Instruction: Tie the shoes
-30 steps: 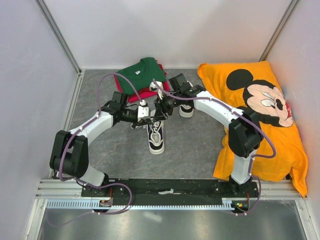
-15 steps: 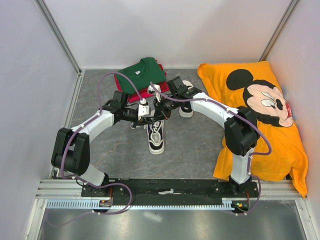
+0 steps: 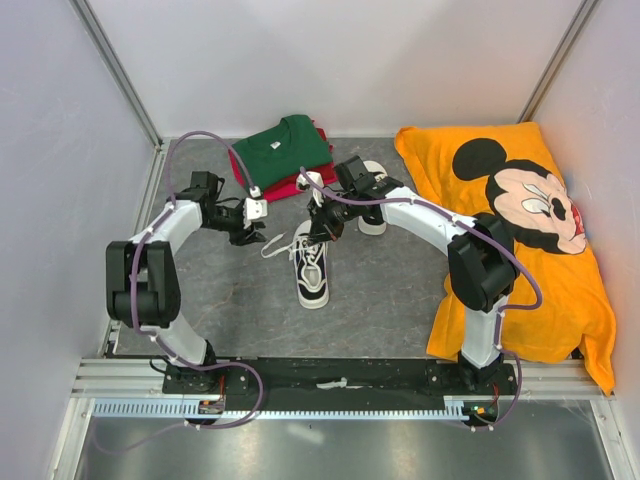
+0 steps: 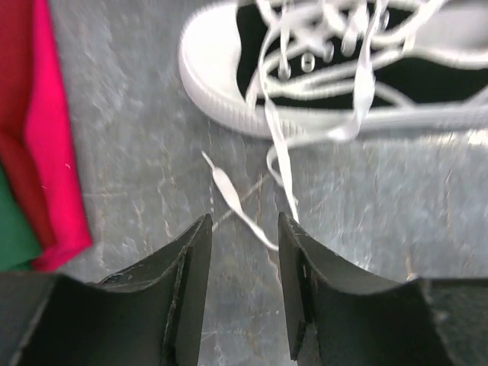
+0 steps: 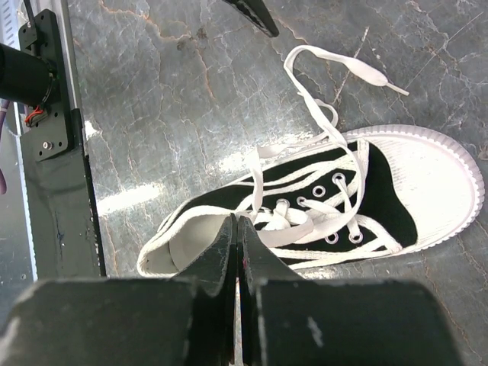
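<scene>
Shoes (image 3: 312, 290): neither appears tied, so nearly all of the tying is judged still to do. The centre shoe (image 5: 385, 210) lies mid-frame in the top view on the grey tabletop (image 3: 220, 290). Its long axis runs almost vertically, white toe toward the top edge, heel toward the arm bases. Its laces (image 3: 313, 262) are threaded but slack, with no knot or bow. One lace end (image 4: 225, 187) trails left. The second shoe (image 3: 372, 226), just right, is mostly hidden. Right tool (image 5: 238, 229): fingers pressed together over the tongue; a pinched lace cannot be confirmed. Left tool (image 4: 244, 229): parted, empty.
</scene>
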`<state>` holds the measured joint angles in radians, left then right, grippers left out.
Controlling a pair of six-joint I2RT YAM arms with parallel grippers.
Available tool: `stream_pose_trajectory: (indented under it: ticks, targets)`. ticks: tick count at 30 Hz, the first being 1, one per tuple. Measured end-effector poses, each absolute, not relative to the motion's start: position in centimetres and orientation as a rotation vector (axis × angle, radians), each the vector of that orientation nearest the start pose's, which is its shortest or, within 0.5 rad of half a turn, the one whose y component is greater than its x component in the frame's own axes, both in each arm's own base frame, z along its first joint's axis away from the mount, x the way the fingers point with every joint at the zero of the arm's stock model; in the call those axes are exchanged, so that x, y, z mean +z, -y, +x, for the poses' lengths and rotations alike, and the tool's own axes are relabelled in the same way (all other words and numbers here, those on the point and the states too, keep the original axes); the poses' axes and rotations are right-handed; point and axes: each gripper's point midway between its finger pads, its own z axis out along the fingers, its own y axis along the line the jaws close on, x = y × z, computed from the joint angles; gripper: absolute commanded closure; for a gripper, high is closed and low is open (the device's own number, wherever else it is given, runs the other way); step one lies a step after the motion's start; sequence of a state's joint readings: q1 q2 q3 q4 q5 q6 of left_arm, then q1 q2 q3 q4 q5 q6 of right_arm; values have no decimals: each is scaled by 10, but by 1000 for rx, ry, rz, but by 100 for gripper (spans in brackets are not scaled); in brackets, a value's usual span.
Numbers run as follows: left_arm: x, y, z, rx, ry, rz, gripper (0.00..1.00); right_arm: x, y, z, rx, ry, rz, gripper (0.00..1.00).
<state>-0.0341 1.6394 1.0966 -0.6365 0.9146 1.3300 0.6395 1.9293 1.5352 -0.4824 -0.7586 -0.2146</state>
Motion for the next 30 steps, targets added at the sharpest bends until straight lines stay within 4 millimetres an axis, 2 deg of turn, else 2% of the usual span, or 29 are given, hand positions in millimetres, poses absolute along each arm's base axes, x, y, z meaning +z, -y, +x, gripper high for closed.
stream_pose_trajectory:
  ticks: [2,8,14,17,20,21,23,27,30]
  targets:
    - [87,120,348,-609,-1615,1618,52,137,-369,304,1116,-2036,-1305,100]
    - [46,118,333,-663,-1693,1748,52,136,-368,305,1108,-2039,-1303,100]
    - [24,112,332,-640,-1729,1841,53,136,-368,306,1099,-2042,-1301,100]
    - [17,106,334,-607,-1741,1881,59,136,-368,306,1098,-2043,-1300,100]
    - [16,103,333,-596,-1740,1904,79,136,-368,306,1097,-2043,-1300,100]
    - [16,103,332,-594,-1739,1916,90,136,-368,306,1096,-2043,-1300,100]
    - [16,102,332,-590,-1737,1930,98,135,-367,307,1089,-2045,-1299,100]
    - [21,102,330,-599,-1733,1929,98,134,-366,310,1067,-2052,-1293,100]
    - [43,105,321,-639,-1714,1887,98,132,-365,313,1041,-2057,-1285,100]
